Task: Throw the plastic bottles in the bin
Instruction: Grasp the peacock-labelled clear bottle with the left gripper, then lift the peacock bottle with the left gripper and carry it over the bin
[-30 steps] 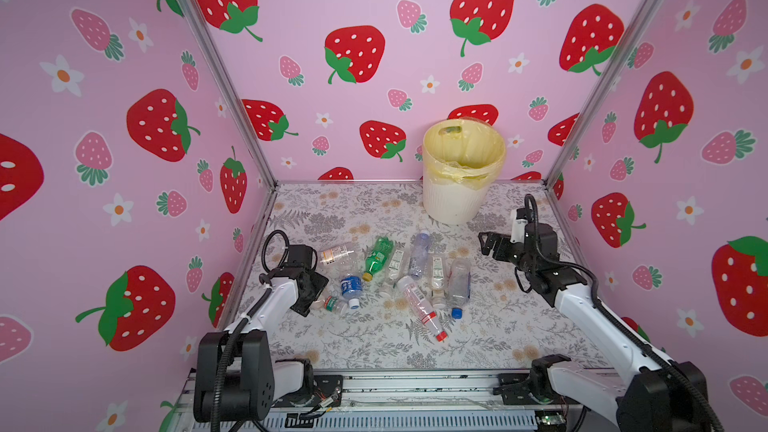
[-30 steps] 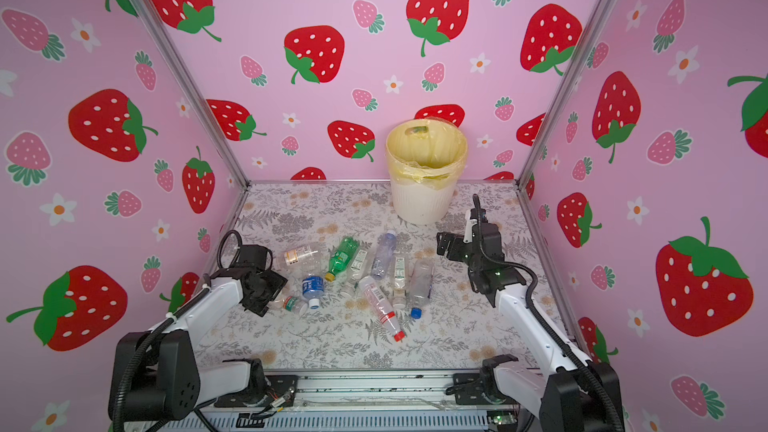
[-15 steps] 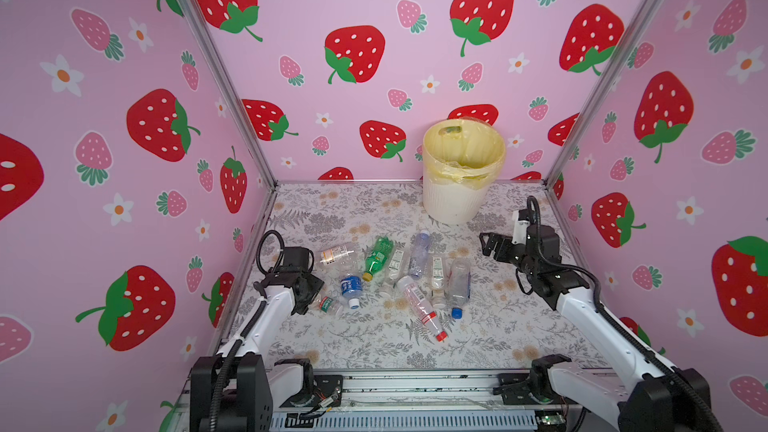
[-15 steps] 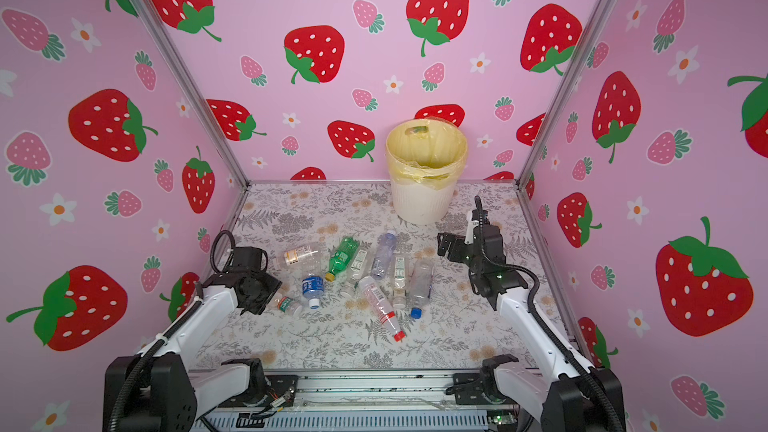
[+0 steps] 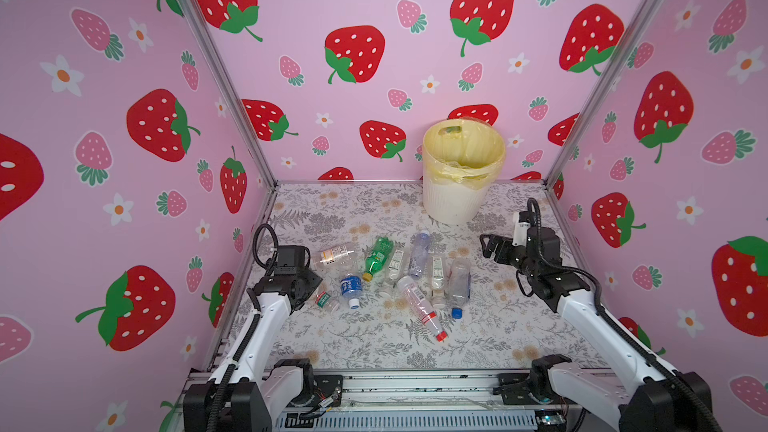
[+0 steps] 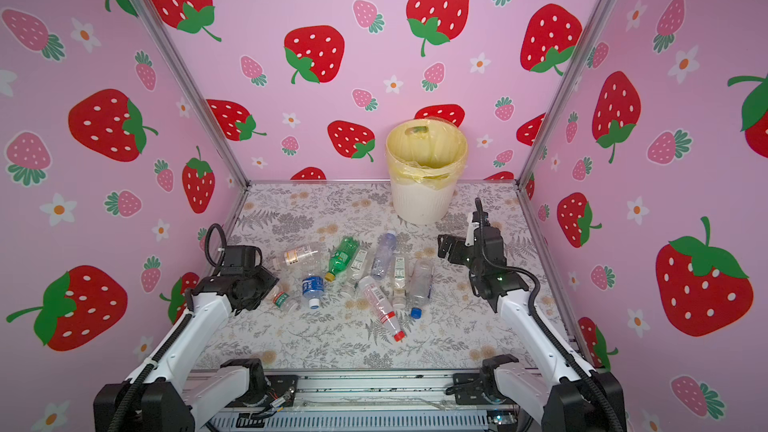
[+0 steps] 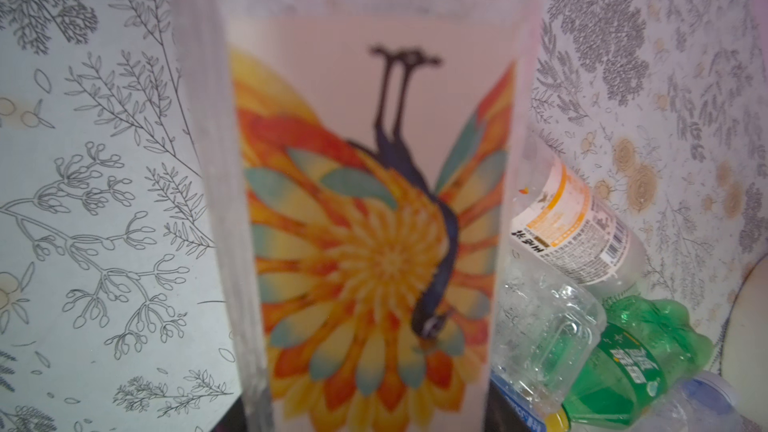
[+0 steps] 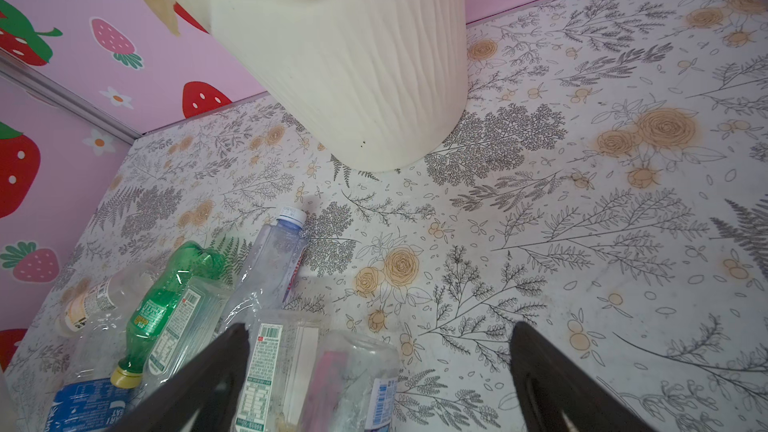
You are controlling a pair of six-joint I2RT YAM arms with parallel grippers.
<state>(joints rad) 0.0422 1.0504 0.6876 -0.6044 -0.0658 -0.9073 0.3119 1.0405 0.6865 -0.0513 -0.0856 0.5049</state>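
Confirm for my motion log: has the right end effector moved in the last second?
No. The right end effector hangs where it was, at the same gap from the bin.

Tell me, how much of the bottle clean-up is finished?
Done: nothing certain; what the bin holds is unclear. In hand: left jaws at a flower-label bottle, grip unconfirmed; right jaws open, empty. Remaining: about nine plastic bottles on the table.

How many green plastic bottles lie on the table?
1. The green bottle lies left of centre in the pile, yellow cap toward the camera. Another could be hidden behind the left arm.
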